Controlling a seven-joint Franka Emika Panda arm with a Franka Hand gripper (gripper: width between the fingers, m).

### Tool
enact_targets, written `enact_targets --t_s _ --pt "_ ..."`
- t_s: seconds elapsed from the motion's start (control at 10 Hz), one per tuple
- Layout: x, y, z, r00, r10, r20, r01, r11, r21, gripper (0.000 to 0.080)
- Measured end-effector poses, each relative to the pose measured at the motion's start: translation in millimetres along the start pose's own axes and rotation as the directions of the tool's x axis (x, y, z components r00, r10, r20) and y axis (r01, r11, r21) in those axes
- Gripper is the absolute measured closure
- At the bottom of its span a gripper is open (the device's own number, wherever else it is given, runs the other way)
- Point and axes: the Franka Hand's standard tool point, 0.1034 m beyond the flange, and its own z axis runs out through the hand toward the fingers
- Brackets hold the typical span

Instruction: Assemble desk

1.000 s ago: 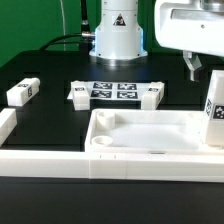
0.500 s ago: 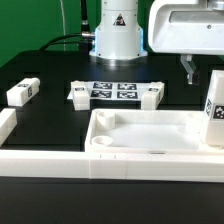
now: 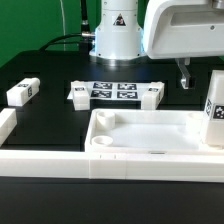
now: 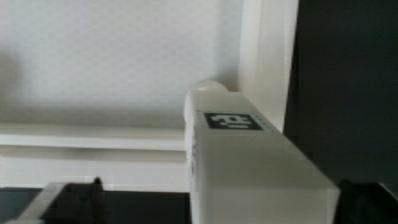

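The desk's white tabletop tray point(image 3: 140, 135) lies rim-up at the front of the black table. One white tagged leg point(image 3: 213, 110) stands upright in its corner at the exterior view's right. My gripper point(image 3: 200, 72) hangs open around the top of that leg, holding nothing. From the wrist the leg point(image 4: 249, 170) rises between my dark fingertips point(image 4: 71, 198), the tag point(image 4: 231, 121) on its side, over the tray floor point(image 4: 107, 70). Loose legs lie at the far left point(image 3: 22, 91) and at either end of the marker board point(image 3: 80, 93) point(image 3: 150, 95).
The marker board point(image 3: 112, 91) lies flat behind the tray. A long white border rail point(image 3: 45, 160) runs along the front and turns up the left side. The robot's base point(image 3: 118, 35) stands at the back.
The gripper has shifted toward the exterior view's left, staying open. The parts have not moved.
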Motion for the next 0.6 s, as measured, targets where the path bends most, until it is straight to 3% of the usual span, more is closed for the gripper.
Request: enact_targets --t_s 0.2,0.3,0.6 --pt "-0.2 -0.6 0.2 1.000 0.001 0.000 -0.001 1.000 0.000 0.0415" --pt "-0.2 -0.7 0.2 1.000 0.001 0.000 -0.001 1.000 0.000 0.0511" --pt "-0.2 -0.9 0.2 1.000 0.021 0.000 -0.021 1.000 0.001 0.0510"
